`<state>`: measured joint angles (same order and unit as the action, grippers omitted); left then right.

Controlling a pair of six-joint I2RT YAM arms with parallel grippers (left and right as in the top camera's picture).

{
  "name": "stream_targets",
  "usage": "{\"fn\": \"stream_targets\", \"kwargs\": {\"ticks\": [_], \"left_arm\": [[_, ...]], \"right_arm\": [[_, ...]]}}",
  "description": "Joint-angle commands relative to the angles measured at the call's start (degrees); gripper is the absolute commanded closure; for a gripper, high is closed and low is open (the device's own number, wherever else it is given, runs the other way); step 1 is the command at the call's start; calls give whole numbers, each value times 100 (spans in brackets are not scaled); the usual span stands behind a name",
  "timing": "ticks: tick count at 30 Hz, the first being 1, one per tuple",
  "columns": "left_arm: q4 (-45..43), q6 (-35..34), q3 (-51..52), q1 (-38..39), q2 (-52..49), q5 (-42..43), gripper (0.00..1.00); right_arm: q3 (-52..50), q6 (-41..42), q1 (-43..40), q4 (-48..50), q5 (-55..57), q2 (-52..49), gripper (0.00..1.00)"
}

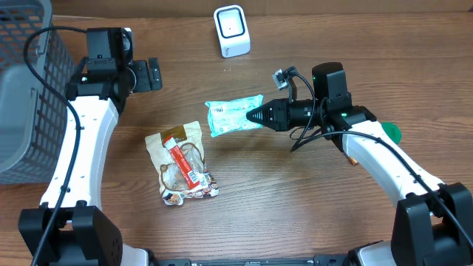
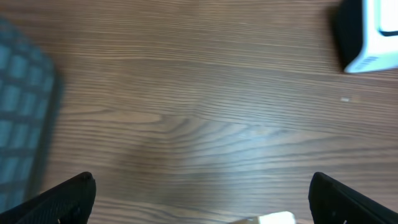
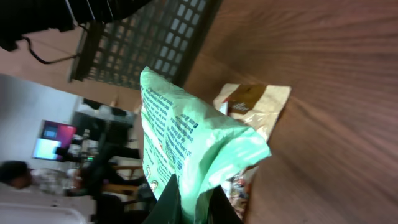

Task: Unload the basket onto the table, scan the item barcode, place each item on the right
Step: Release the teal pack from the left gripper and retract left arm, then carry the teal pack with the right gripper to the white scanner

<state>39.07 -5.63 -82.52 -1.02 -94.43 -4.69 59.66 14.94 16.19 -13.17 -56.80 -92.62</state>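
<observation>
Overhead view, with both wrist views. Reading from the largest item down, you have:

The wooden table carries everything.

The grey mesh basket fills the far-left edge, just beside the left arm.

The left arm reaches up the left side. Its left gripper hangs over bare wood with its fingers spread wide and nothing between them. In its wrist view you see one dark fingertip at each lower corner and wood grain across the gap.

The right arm comes in from the lower right and points left. Its right gripper is pinched on one end of the green packet.

The beige snack bag, with a red strip across it, lies flat on the table down and left of the green packet – near it, but apart.

The green packet is the task item. It sits near the table's centre, held sideways in the right gripper. In the right wrist view it stands up from the fingers with a printed face towards the camera. You cannot tell from any view where its barcode is.

The white scanner stands upright at the far edge, well apart from the packet and to the right of the left gripper.

A small green object shows just beside the right arm – too hidden to name.
</observation>
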Motion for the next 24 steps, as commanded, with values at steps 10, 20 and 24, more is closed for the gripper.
{"fn": "stream_targets", "kwargs": {"ticks": [10,20,24], "left_arm": [[0,-39,-13,-9,4,-485,0],[2,-37,-13,-9,4,-485,0],[2,-39,-13,-9,4,-485,0]], "right_arm": [[1493,-1012,72,-1373,2201,127,97],[3801,-2754,699,-2520,6059,116,97],[3797,-4151,826,-1740,6610,-120,96]]}}
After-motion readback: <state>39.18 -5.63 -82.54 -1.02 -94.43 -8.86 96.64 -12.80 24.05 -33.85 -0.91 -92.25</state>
